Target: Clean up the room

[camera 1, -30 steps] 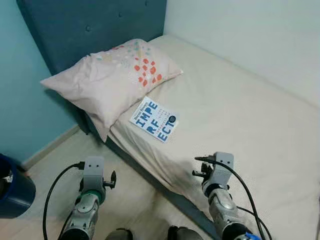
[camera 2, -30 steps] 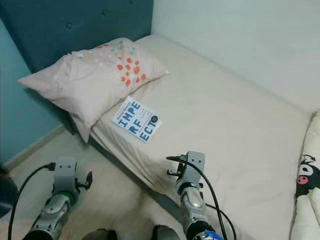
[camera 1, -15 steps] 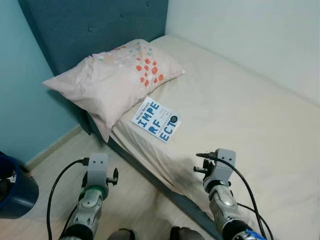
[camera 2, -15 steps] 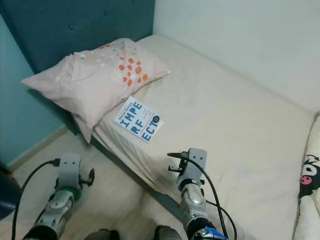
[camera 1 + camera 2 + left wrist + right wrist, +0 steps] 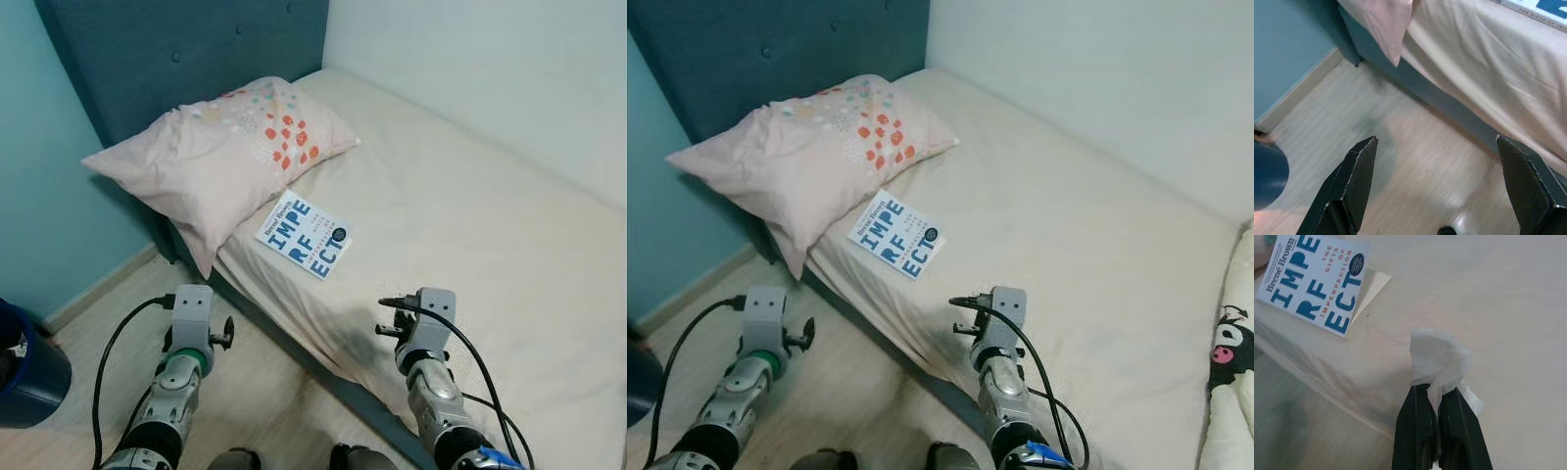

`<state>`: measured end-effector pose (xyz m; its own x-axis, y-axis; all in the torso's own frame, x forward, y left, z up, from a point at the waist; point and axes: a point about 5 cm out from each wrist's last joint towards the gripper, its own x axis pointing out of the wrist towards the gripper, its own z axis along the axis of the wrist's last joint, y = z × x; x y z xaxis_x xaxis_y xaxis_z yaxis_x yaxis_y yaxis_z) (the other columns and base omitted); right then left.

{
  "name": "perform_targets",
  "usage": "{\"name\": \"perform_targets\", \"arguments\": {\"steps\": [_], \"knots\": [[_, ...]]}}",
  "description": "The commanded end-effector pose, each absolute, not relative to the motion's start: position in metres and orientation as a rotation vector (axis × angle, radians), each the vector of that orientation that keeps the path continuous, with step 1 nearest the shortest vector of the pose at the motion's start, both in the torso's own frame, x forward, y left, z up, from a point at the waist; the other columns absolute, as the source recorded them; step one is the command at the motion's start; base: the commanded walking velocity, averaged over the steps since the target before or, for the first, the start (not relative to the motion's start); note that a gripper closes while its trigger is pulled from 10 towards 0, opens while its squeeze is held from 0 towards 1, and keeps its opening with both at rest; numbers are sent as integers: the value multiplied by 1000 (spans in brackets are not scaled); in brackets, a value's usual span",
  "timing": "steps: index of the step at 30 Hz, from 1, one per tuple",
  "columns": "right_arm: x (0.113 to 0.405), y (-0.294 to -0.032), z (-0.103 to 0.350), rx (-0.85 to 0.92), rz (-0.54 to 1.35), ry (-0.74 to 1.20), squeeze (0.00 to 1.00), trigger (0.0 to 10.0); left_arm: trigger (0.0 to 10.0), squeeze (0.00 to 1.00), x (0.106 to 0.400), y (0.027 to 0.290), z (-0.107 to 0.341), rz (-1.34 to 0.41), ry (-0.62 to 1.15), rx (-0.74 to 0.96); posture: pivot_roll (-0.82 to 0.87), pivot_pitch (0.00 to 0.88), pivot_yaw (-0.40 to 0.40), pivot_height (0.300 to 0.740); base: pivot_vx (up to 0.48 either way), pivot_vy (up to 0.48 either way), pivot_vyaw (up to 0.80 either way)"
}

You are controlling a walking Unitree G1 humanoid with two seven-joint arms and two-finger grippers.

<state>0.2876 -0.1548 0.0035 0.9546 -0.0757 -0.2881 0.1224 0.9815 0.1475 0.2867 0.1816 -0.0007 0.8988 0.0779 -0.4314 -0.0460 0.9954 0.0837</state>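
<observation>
Right wrist view: the right gripper (image 5: 1439, 396) has its two black fingers pinched together on a crumpled white tissue (image 5: 1437, 360), which sticks out past the tips over the cream sheet.
Tissue spot: it hangs above the bed (image 5: 470, 215) near the mattress edge, at about 5 o'clock from the book.
Book: white cover with big blue letters (image 5: 305, 234), lying flat on the sheet just beside the pillow's lower corner. One corner of the cover looks lifted a bit in the wrist shot (image 5: 1315, 281).
Pillow: pale pink with orange and teal dots (image 5: 220, 152), leaning at the teal headboard (image 5: 186, 49) and overhanging the bed's side, roughly 11 o'clock from the book.
Left gripper: fingers spread wide apart (image 5: 1437, 183), nothing between them, held over the light wood floor (image 5: 1415, 166) next to the bed frame. In the head view that arm sits at around 7 o'clock from the book.
Bin: dark blue round container (image 5: 29, 367) on the floor by the teal wall, far at 8 o'clock in the head view.
Plush: white soft toy with a black and pink face (image 5: 1227, 362) at the bed's far 3 o'clock edge.
</observation>
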Motion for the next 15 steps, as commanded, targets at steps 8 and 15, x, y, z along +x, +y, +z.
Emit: {"name": "perform_targets", "arguments": {"steps": [8,15], "knots": [[276,-158,-5,178,-136,302,0,10000,10000,0,290,182,2,90,436,38,21,32,41,740,0,0,0],[273,-151,-7,146,-51,305,0,10000,10000,0,288,184,1,102,436,42,32,27,38,740,0,0,0]]}}
